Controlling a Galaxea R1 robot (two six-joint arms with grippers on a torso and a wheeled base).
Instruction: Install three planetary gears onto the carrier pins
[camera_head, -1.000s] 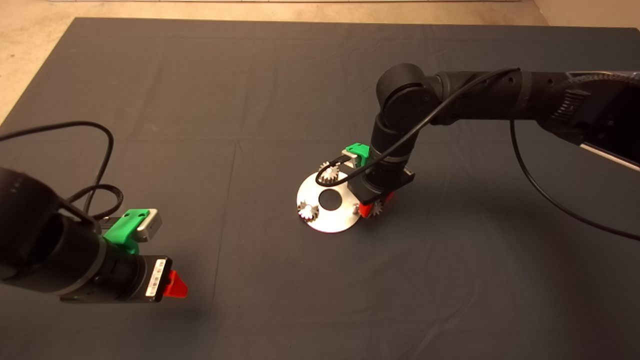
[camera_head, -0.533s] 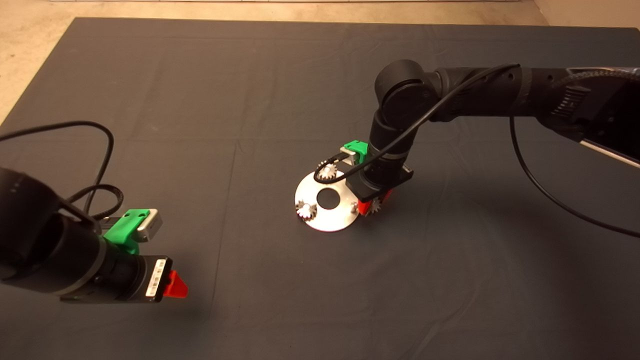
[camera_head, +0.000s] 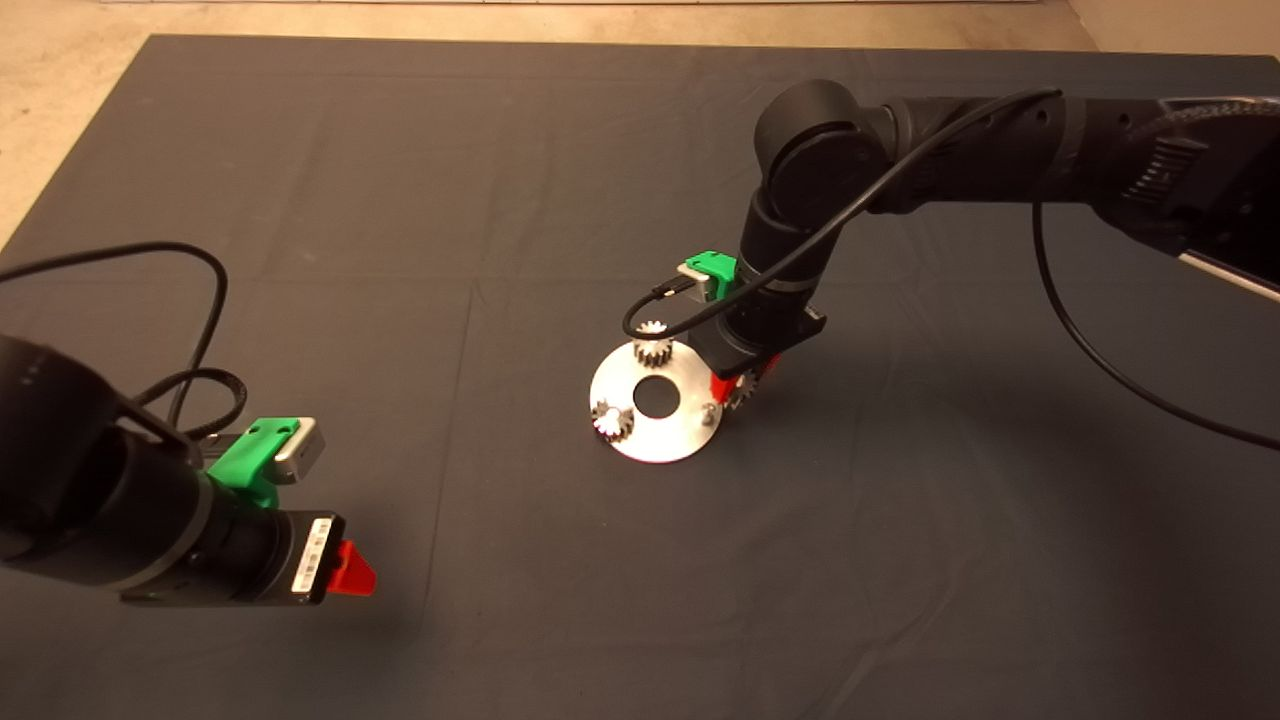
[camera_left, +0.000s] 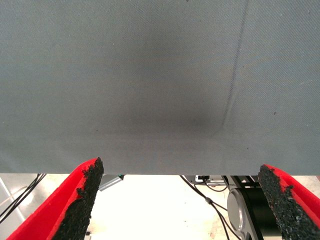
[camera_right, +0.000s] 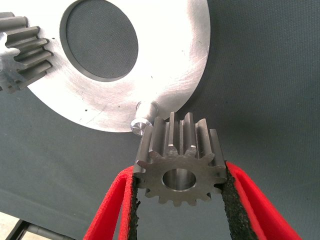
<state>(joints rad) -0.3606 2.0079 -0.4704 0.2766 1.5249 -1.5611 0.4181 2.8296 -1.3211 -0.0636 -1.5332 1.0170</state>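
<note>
Gripped gear (camera_right: 179, 163) beside disc (camera_right: 165, 75) edge pin (camera_right: 141, 121).

left gripper (camera_head: 352, 570) parked, jaws apart | right gripper (camera_right: 178, 186) jaws clamped

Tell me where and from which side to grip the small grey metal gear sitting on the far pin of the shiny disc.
Grip the small grey metal gear across its toothed rim, coming straight down from above. It stands flat on the shiny round metal disc with its axis upright, so only the teeth offer opposing faces. The right gripper holds the third gear the same way, pads on opposite teeth.
</note>
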